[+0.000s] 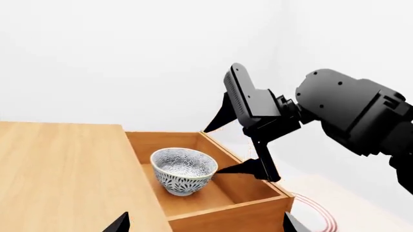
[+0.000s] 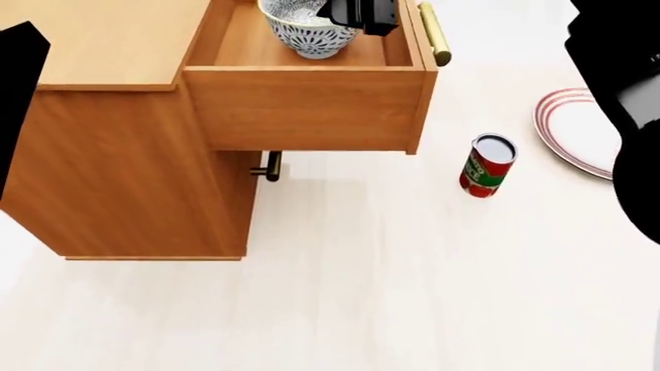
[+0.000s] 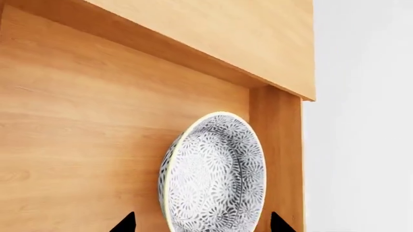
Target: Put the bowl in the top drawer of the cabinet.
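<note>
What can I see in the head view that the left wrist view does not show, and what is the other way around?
Only the head view shows the can, the lower drawer's handle and the cabinet's front. Only the left wrist view shows the whole right gripper, open, with one fingertip beside the bowl. Both show the bowl upright in the open top drawer, the cabinet top and the red-rimmed plate.

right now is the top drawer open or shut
Open: the top drawer is pulled well out of the cabinet, its inside exposed from above, and the bowl sits upright inside.
</note>
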`<state>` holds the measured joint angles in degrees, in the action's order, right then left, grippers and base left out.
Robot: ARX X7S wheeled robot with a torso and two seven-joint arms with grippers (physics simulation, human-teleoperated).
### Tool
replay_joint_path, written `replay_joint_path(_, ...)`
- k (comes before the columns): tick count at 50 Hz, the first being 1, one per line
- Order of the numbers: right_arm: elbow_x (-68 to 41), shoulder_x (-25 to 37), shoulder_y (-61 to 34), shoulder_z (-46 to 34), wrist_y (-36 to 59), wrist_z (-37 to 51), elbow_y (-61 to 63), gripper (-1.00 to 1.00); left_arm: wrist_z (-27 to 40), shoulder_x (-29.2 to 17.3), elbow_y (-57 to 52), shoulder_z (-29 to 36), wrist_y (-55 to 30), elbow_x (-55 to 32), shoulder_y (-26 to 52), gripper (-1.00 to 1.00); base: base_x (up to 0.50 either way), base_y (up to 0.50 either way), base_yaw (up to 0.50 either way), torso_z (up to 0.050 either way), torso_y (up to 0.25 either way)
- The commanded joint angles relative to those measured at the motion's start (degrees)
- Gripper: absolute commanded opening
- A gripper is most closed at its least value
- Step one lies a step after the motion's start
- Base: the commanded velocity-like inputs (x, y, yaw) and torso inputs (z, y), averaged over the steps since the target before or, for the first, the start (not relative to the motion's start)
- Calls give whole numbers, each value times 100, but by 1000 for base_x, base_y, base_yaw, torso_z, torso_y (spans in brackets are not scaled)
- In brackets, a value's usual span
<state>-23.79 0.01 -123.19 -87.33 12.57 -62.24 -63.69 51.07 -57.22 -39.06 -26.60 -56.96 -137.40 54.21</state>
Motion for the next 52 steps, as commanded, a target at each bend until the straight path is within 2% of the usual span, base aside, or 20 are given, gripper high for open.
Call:
replay_joint_path(1,-19,-1,-80,0,50,-105,9,100,-28,-11,-2,-19,8,-13,-23,100,0,0,0,0,152)
replay_joint_path(15,-159,-1,-281,48,-49,-329,-59,100,-15,-82,-25,-62,76,-90,-21,100,0,0,0,0,162)
replay_joint_path(27,-445,85,-591,282,-443,-262,-458,100,-69,50,3,-221,-47,25,-199,100,0,0,0,0,171)
replay_joint_path(32,-857,1472,-732,394,1063,623,2496,100,-100,97,6,-194,-66,86,-210,100,0,0,0,0,172)
replay_joint_path(38,-1292,2521,-911,640,2122,1322,4669,100,-103,136,-29,-169,-55,96,-243,100,0,0,0,0,172)
replay_joint_path(52,-1828,3974,-1023,1377,3786,2244,7229,100,20,84,-199,-136,135,-68,-279,100,0,0,0,0,172)
